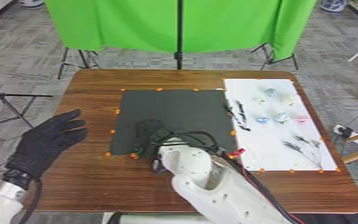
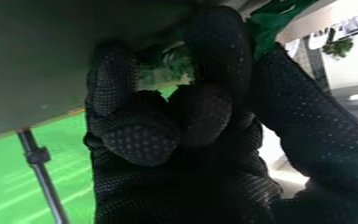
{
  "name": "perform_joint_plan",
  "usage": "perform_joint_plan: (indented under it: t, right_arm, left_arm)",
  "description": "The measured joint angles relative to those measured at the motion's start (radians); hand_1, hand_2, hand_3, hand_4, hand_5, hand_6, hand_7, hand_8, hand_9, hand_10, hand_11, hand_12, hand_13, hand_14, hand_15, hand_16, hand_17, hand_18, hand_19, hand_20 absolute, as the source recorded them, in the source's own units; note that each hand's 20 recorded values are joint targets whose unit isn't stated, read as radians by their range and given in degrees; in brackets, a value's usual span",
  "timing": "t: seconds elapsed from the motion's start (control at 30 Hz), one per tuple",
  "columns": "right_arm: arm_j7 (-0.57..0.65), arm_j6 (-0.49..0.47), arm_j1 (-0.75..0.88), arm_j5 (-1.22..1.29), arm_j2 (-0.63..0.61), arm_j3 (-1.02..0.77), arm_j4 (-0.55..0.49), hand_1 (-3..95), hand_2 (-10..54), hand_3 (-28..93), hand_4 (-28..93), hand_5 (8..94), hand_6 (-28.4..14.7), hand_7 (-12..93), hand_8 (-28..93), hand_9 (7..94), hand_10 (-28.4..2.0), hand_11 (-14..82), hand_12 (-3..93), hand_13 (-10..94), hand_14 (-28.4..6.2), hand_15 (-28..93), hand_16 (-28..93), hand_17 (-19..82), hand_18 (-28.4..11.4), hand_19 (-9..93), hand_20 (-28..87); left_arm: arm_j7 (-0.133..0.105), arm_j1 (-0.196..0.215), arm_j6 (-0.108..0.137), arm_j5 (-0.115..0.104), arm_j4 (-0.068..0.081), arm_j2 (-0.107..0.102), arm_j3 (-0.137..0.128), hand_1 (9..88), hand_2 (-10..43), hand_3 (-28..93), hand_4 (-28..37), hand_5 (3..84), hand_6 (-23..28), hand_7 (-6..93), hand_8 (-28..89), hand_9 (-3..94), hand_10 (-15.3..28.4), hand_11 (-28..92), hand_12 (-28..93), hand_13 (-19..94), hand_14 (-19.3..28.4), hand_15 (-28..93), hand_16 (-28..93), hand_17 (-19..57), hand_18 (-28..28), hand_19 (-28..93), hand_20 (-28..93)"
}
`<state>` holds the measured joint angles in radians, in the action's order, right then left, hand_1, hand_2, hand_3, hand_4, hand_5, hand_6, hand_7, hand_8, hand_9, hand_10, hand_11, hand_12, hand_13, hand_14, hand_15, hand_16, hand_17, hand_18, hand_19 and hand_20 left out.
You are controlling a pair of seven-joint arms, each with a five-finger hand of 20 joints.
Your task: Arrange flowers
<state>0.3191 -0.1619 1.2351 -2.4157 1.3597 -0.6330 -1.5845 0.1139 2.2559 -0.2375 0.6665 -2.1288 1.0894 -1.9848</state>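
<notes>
Over the lower left part of the black mat (image 1: 177, 112) is my right hand (image 1: 151, 131), seen from behind. In the right wrist view the hand's (image 2: 140, 142) fingers curl round a green, see-through object (image 2: 169, 64), largely hidden by the glove; I cannot tell its full shape. My left hand (image 1: 49, 139) is open over the table's left side, away from the flowers. On the white board lie a light blue flower (image 1: 262, 120), a pink flower (image 1: 301, 120), pale blooms (image 1: 271, 92), a dark sprig (image 1: 240, 111) and feathery stems (image 1: 307, 145).
Orange markers (image 1: 113, 131) line the mat and board on the brown table (image 1: 91, 172). A green cloth (image 1: 131, 25) hangs behind the table's far edge. My right forearm (image 1: 202, 175) crosses the front of the table, beside the board's near left corner.
</notes>
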Motion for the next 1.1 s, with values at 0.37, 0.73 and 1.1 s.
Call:
perform_joint_plan:
  t: [0.37,0.73,1.1]
  right_arm:
    - [-0.133,0.111,-0.005,-0.101,0.016,0.023,0.046,36.8,-3.0,93,-19,86.7,-6.9,53,-2,85.4,-10.9,67.9,26.8,80,-7.5,78,26,35,-12.5,82,20]
    - [-0.105,0.111,-0.025,-0.126,0.017,0.030,0.064,40.0,-9.3,89,-21,74.3,-9.4,69,8,87.8,-9.1,62.0,30.5,85,-7.4,70,30,39,-13.7,77,23]
    - [-0.055,0.007,-0.024,-0.099,0.018,0.018,0.040,33.3,-9.4,86,-27,71.9,-2.0,69,7,86.5,-9.2,60.0,32.8,84,-6.5,69,30,37,-15.2,77,26]
  left_arm:
    - [0.013,-0.023,-0.010,0.002,0.010,-0.004,0.017,24.3,0.6,76,-28.3,32.9,5.3,28.1,-14,28.5,14.0,37,14,22,16.5,56,-6,-9.3,23.2,55,10]
    - [0.017,-0.027,-0.014,0.018,0.010,-0.003,0.020,24.1,0.4,76,-28.3,32.8,5.3,28.2,-14,28.4,14.0,37,14,22,16.6,56,-6,-9.3,23.3,55,10]
    - [0.008,-0.032,-0.014,-0.021,0.020,-0.003,0.028,24.2,0.4,76,-28.3,32.8,5.3,28.2,-14,28.4,14.1,37,14,22,16.6,56,-6,-9.4,23.3,55,10]
